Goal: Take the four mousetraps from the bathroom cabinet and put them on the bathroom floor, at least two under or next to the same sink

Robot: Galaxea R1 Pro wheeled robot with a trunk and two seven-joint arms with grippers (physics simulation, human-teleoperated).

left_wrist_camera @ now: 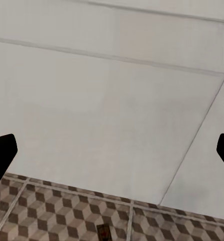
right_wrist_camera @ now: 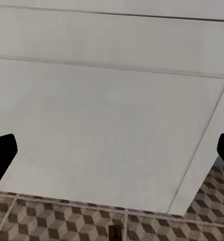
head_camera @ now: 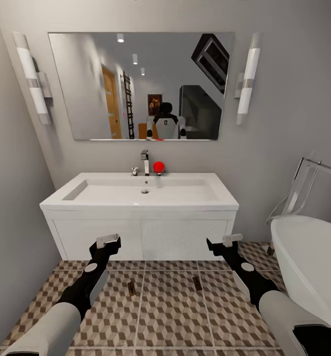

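Two small tan-brown board mousetraps point(head_camera: 131, 287) point(head_camera: 197, 283) lay apart on the cube-patterned tiled bathroom floor point(head_camera: 170, 316), near the white basin sink point(head_camera: 136, 195) and its white vanity front; both black grippers point(head_camera: 107, 242) point(head_camera: 224, 242) hovered released, holding nothing

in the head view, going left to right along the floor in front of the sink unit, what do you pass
left gripper → left mousetrap → right mousetrap → right gripper → bathtub
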